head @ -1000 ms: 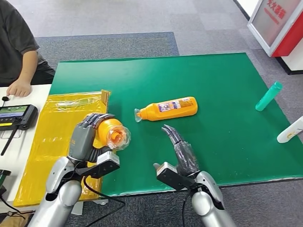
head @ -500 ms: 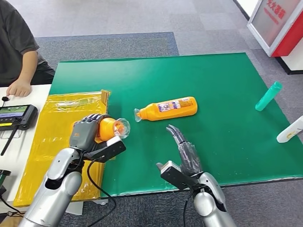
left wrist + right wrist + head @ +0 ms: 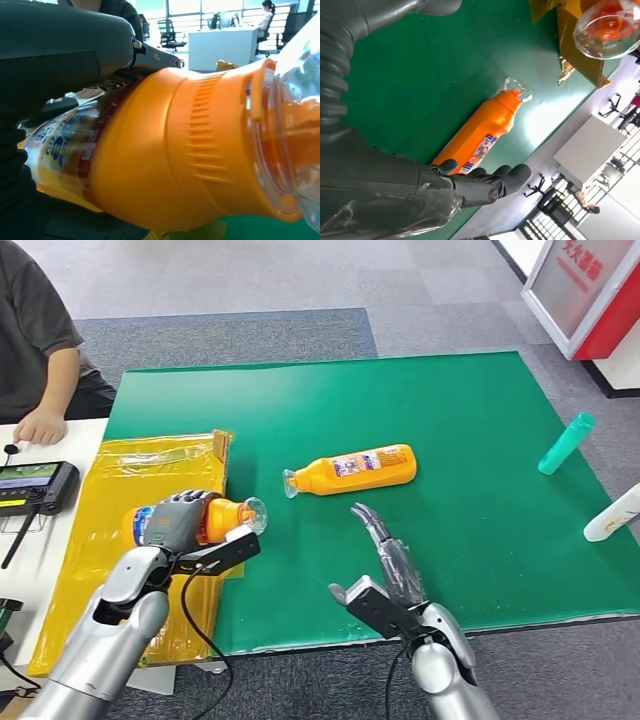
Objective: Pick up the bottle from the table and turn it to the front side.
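Over yellow sheet (image 3: 113,530): bottle (image 3: 219,517) lifted, gripped in left hand (image 3: 172,521), label partly turned; right hand (image 3: 389,558) open, empty.

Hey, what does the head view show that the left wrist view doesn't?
Head view alone: the whole green table, the second orange bottle lying on it, the right hand open above the cloth, a teal bottle, a white bottle, the yellow bag and a seated person.
Left wrist view alone: a close look at the held bottle's ribbed shoulder, plus distant office desks and chairs.
Both: the left hand holding the orange bottle with its clear cap.
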You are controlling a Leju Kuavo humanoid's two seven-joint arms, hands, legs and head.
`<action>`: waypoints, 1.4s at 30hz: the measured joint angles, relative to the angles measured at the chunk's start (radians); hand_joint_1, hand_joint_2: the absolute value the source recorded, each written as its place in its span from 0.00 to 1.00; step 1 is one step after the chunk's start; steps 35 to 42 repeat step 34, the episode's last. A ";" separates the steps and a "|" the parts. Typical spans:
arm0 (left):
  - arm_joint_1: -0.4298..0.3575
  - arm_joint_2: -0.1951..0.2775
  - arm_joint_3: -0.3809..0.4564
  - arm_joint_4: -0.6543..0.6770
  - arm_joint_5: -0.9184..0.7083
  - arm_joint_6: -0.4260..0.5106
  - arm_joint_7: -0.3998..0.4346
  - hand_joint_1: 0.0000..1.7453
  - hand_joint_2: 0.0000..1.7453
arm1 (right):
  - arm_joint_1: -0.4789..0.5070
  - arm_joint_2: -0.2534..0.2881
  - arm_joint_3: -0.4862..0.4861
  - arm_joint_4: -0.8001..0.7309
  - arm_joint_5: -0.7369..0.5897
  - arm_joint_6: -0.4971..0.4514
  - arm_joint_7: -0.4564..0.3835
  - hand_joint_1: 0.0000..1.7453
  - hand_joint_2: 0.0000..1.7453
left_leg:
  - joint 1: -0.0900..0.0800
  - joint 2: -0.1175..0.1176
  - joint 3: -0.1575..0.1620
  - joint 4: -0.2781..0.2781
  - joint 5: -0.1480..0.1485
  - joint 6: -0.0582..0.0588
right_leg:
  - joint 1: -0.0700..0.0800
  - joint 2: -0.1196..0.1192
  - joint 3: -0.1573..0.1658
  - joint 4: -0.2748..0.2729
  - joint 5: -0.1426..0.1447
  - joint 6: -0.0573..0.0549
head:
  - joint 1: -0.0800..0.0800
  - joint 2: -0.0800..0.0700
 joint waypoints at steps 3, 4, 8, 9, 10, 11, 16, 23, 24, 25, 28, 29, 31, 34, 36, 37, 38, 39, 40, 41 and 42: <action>-0.020 0.012 -0.011 0.035 -0.003 -0.042 0.005 1.00 0.00 | -0.004 0.002 -0.001 0.003 -0.040 0.030 -0.002 0.00 1.00 | 0.000 0.000 0.000 0.000 0.000 0.000 | 0.000 0.000 0.000 0.000 0.000 0.000 | 0.000 0.000; -0.026 0.019 -0.017 0.048 -0.002 -0.058 0.007 1.00 0.00 | -0.005 0.003 -0.001 0.004 -0.071 0.050 -0.007 0.00 1.00 | 0.000 0.000 0.000 0.000 0.000 0.000 | 0.000 0.000 0.000 0.000 0.000 0.000 | 0.000 0.000; -0.051 0.058 -0.036 0.099 0.016 -0.103 0.011 1.00 0.00 | -0.007 0.003 -0.003 0.009 -0.171 0.109 -0.029 0.00 1.00 | 0.001 0.000 0.000 0.000 0.000 0.000 | 0.001 0.000 0.000 0.000 0.000 0.000 | 0.000 0.000; -0.059 0.069 -0.039 0.110 0.020 -0.110 0.010 1.00 0.00 | -0.009 0.003 -0.003 0.009 -0.178 0.113 -0.031 0.00 1.00 | 0.001 0.000 0.000 0.000 0.000 0.000 | 0.001 0.000 0.000 0.000 0.000 0.000 | 0.000 0.000; -0.067 0.079 -0.041 0.121 0.023 -0.116 0.008 0.86 0.00 | -0.010 0.003 -0.003 0.009 -0.183 0.115 -0.032 0.00 1.00 | 0.001 0.000 0.000 0.000 0.000 0.000 | 0.001 0.000 0.000 0.000 0.000 0.000 | 0.000 0.000; -0.075 0.090 -0.044 0.131 0.025 -0.122 0.004 0.63 0.00 | -0.012 0.003 -0.003 0.010 -0.186 0.115 -0.032 0.00 1.00 | 0.001 0.000 0.000 0.000 0.000 0.000 | 0.001 0.000 0.000 0.000 0.000 0.000 | 0.000 0.000; -0.090 0.132 -0.056 0.161 0.037 -0.120 -0.009 0.00 0.00 | -0.016 0.003 -0.003 0.012 -0.193 0.113 -0.032 0.00 1.00 | 0.002 0.000 0.000 0.000 0.000 -0.001 | 0.002 0.000 0.000 0.000 0.000 -0.002 | 0.000 0.000; -0.078 0.141 -0.058 0.164 0.029 -0.079 0.016 0.00 0.00 | -0.016 0.003 -0.003 0.012 -0.194 0.113 -0.032 0.00 1.00 | 0.002 0.000 0.000 0.000 0.000 -0.001 | 0.002 0.000 0.000 0.000 0.000 -0.002 | 0.000 0.000; -0.077 0.141 -0.058 0.164 0.029 -0.076 0.016 0.00 0.00 | -0.016 0.003 -0.003 0.012 -0.194 0.113 -0.032 0.00 1.00 | 0.002 0.000 0.000 0.000 0.000 -0.001 | 0.002 0.000 0.000 0.000 0.000 -0.002 | 0.000 0.000; -0.076 0.141 -0.059 0.164 0.028 -0.068 0.016 0.00 0.00 | -0.016 0.003 -0.003 0.012 -0.194 0.113 -0.032 0.00 1.00 | 0.002 0.000 0.000 0.000 0.000 -0.001 | 0.002 0.000 0.000 0.000 0.000 -0.002 | 0.000 0.000; -0.064 0.135 -0.054 0.151 0.010 0.003 0.015 0.00 0.00 | -0.014 0.003 -0.004 0.012 -0.194 0.112 -0.032 0.00 1.00 | 0.002 0.000 0.000 0.000 0.000 -0.001 | 0.002 0.000 0.000 0.000 0.000 -0.002 | 0.000 0.000; -0.055 0.131 -0.049 0.137 -0.002 0.037 0.011 0.00 0.00 | -0.012 0.003 -0.005 0.012 -0.194 0.110 -0.032 0.00 1.00 | 0.002 0.000 0.000 0.000 0.000 -0.001 | 0.002 0.000 0.000 0.000 0.000 -0.002 | 0.000 0.000; -0.029 0.120 -0.035 0.092 -0.028 0.110 -0.014 0.00 0.00 | -0.003 0.003 -0.007 0.010 -0.191 0.108 -0.033 0.00 1.00 | 0.002 0.000 0.000 0.000 0.000 -0.001 | 0.002 0.000 0.000 0.000 0.000 -0.002 | 0.000 0.000; 0.018 0.103 -0.013 0.006 -0.047 0.205 -0.082 0.00 0.00 | 0.013 0.003 -0.011 0.002 -0.186 0.108 -0.038 0.00 1.00 | 0.002 0.000 0.000 0.000 0.000 -0.002 | 0.002 0.000 0.000 0.000 -0.001 -0.002 | 0.000 0.000; 0.018 0.103 -0.013 0.006 -0.047 0.205 -0.082 0.00 0.00 | 0.013 0.003 -0.011 0.002 -0.186 0.108 -0.038 0.00 1.00 | 0.002 0.000 0.000 0.000 0.000 -0.002 | 0.002 0.000 0.000 0.000 -0.001 -0.002 | 0.000 0.000; 0.018 0.103 -0.013 0.006 -0.047 0.205 -0.082 0.00 0.00 | 0.013 0.003 -0.011 0.002 -0.186 0.108 -0.038 0.00 1.00 | 0.002 0.000 0.000 0.000 0.000 -0.002 | 0.002 0.000 0.000 0.000 -0.001 -0.002 | 0.000 0.000; 0.018 0.103 -0.013 0.006 -0.047 0.205 -0.082 0.00 0.00 | 0.013 0.003 -0.011 0.002 -0.186 0.108 -0.038 0.00 1.00 | 0.002 0.000 0.000 0.000 0.000 -0.002 | 0.002 0.000 0.000 0.000 -0.001 -0.002 | 0.000 0.000; 0.018 0.103 -0.013 0.006 -0.047 0.205 -0.082 0.00 0.00 | 0.013 0.003 -0.011 0.002 -0.186 0.108 -0.038 0.00 1.00 | 0.002 0.000 0.000 0.000 0.000 -0.002 | 0.002 0.000 0.000 0.000 -0.001 -0.002 | 0.000 0.000; 0.018 0.103 -0.013 0.006 -0.047 0.205 -0.082 0.00 0.00 | 0.013 0.003 -0.011 0.002 -0.186 0.108 -0.038 0.00 1.00 | 0.002 0.000 0.000 0.000 0.000 -0.002 | 0.002 0.000 0.000 0.000 -0.001 -0.002 | 0.000 0.000; 0.018 0.103 -0.013 0.006 -0.047 0.205 -0.082 0.00 0.00 | 0.013 0.003 -0.011 0.002 -0.186 0.108 -0.038 0.00 1.00 | 0.002 0.000 0.000 0.000 0.000 -0.002 | 0.002 0.000 0.000 0.000 -0.001 -0.002 | 0.000 0.000; 0.018 0.103 -0.013 0.006 -0.047 0.205 -0.082 0.00 0.00 | 0.013 0.003 -0.011 0.002 -0.186 0.108 -0.038 0.00 1.00 | 0.002 0.000 0.000 0.000 0.000 -0.002 | 0.002 0.000 0.000 0.000 -0.001 -0.002 | 0.000 0.000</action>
